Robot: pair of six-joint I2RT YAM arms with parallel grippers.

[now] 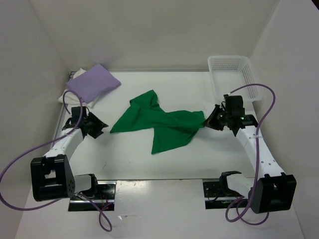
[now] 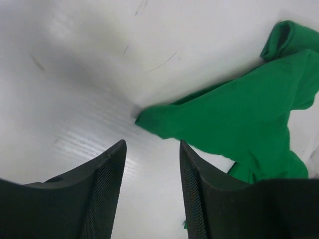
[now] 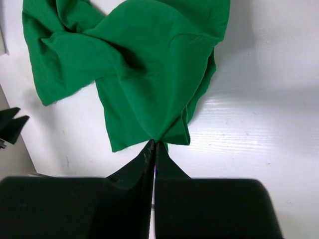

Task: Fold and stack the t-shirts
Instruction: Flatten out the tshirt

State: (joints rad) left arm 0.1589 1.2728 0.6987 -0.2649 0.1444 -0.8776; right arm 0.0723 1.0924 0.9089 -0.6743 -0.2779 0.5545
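The green t-shirt (image 1: 158, 123) lies crumpled across the middle of the table. My right gripper (image 1: 207, 119) is shut on its right edge; in the right wrist view the cloth (image 3: 134, 64) bunches at the fingertips (image 3: 155, 144). My left gripper (image 1: 102, 128) is open and empty just left of the shirt's left corner (image 2: 152, 121), a small gap away. The lilac t-shirt (image 1: 93, 82) lies folded at the back left on top of the white t-shirt (image 1: 66, 95), of which only an edge shows.
A white lattice basket (image 1: 233, 77) stands at the back right, behind my right arm. White walls close the table on three sides. Purple cables loop from both arms by the near edge.
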